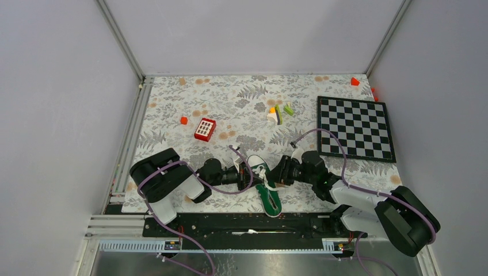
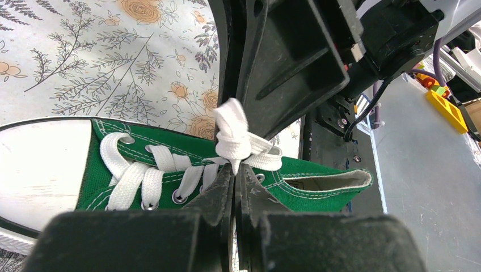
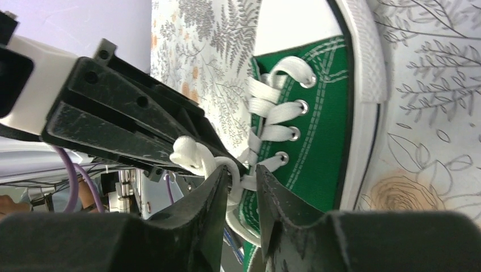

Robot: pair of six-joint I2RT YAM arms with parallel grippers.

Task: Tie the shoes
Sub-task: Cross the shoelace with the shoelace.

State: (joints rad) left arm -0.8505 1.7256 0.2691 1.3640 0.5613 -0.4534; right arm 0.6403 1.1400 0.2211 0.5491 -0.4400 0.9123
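The small green sneaker (image 1: 266, 187) lies between my two grippers, white toe cap pointing away from the arm bases. Its white laces are drawn into a knot (image 2: 232, 135) above the tongue. My left gripper (image 1: 247, 174) comes in from the left, and in the left wrist view (image 2: 235, 170) it is shut on a lace strand just below the knot. My right gripper (image 1: 281, 172) comes in from the right. In the right wrist view (image 3: 241, 177) it is narrowly open, with a lace loop (image 3: 233, 182) lying between the fingers against the left one. The knot (image 3: 190, 153) sits just past them.
A red-and-white keypad block (image 1: 205, 129) and a small orange piece (image 1: 183, 120) lie behind the left arm. Several small coloured blocks (image 1: 279, 112) sit mid-table. A chessboard (image 1: 355, 127) lies at the right. The black base rail (image 1: 247, 223) runs just behind the shoe's heel.
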